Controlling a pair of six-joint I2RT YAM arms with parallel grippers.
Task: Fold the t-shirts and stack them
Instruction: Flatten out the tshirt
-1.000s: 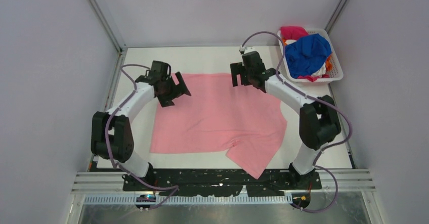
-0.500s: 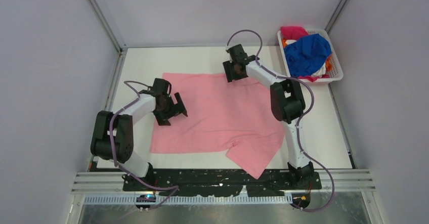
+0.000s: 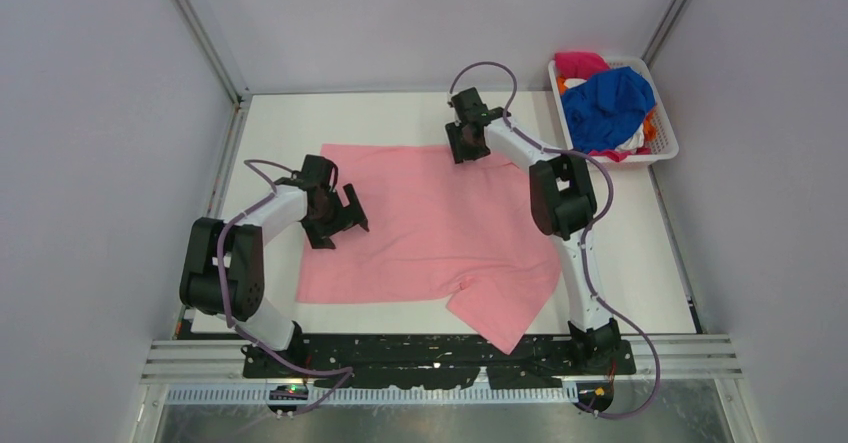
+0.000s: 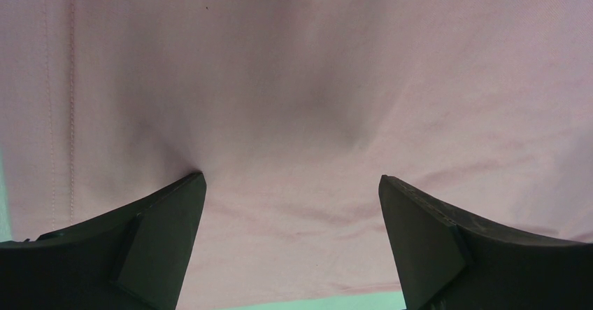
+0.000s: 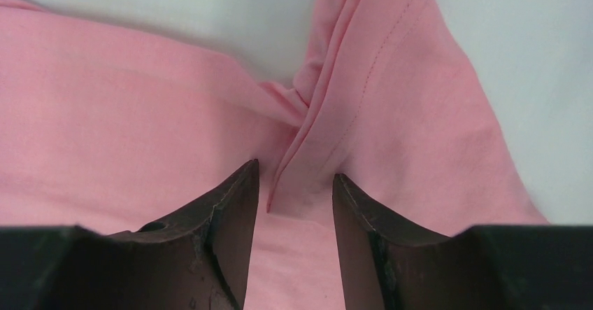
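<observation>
A light pink t-shirt lies spread flat on the white table, one corner hanging toward the near edge. My left gripper is wide open, its fingertips pressing into the cloth near the shirt's left hem. My right gripper is at the shirt's far edge. Its jaws are half narrowed with a gap still between them, straddling a raised fold of pink cloth. In the right wrist view this gripper rests on the shirt. Blue, magenta, orange and white t-shirts sit bunched in the basket.
A white mesh basket stands at the far right corner of the table. Grey walls and metal posts enclose the table on three sides. Bare table shows beyond the pink shirt.
My right arm reached out to the shirt's far edge and its jaws narrowed around a fold. My left arm drew nearer and came down on the shirt's left side, still open.
</observation>
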